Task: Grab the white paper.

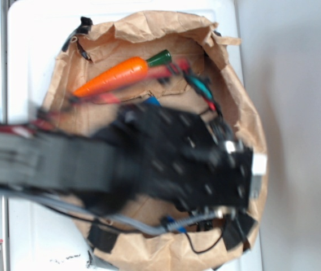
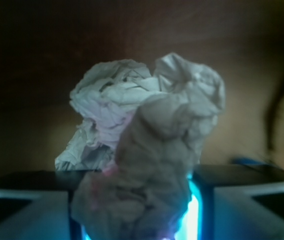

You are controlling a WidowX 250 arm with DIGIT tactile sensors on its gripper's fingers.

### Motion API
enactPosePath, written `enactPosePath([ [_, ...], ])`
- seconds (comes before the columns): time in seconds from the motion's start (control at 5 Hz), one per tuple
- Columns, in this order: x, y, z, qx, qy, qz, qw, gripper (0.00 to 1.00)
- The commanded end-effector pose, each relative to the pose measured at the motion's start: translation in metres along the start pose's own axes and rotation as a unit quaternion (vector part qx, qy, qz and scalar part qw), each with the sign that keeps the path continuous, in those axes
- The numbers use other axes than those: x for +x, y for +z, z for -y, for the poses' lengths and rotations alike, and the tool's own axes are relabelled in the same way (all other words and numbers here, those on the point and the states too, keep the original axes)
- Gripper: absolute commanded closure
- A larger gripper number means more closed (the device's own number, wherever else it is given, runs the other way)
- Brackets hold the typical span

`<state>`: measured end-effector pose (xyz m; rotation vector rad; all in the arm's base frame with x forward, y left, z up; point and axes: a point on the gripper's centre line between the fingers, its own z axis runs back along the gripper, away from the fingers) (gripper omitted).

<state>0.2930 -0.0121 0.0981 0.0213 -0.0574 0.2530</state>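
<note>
The white paper filled the centre of your wrist view, a crumpled off-white wad rising from the bottom edge to the upper middle of the frame. Its lower part sat squeezed into the narrow gap between the two pale fingers at the bottom left and bottom right corners, with a blue glow showing through beside it. By that picture, your gripper was closed on the wad, the paper pinched on both sides, though the contact itself was dim and partly hidden by the paper.

In the exterior view you could not see the paper at all. The blurred black arm reached in from the left edge and covered the middle of the frame, above the wrinkled brown paper bag that spread over most of the picture. The toy carrot lay on the bag in the upper left centre, apart from the arm. A small blue patch just below the carrot was too smeared to name.

My judgement for you: the grab itself looked done, since the wad sat held between the fingers. Whether it had come off the bag was not something either picture settled. What was left, if anything, was raising it clear and confirming the hold.
</note>
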Motion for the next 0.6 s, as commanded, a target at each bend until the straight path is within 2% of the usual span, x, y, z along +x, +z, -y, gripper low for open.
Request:
enactPosePath([
  [0.0, 0.008, 0.069, -0.024, 0.049, 0.129, 0.007, 0.990, 1.00],
  [0.2, 0.008, 0.076, -0.035, 0.061, 0.187, -0.004, 0.980, 1.00],
  [0.4, 0.009, 0.074, -0.036, 0.069, 0.199, -0.009, 0.978, 1.00],
])
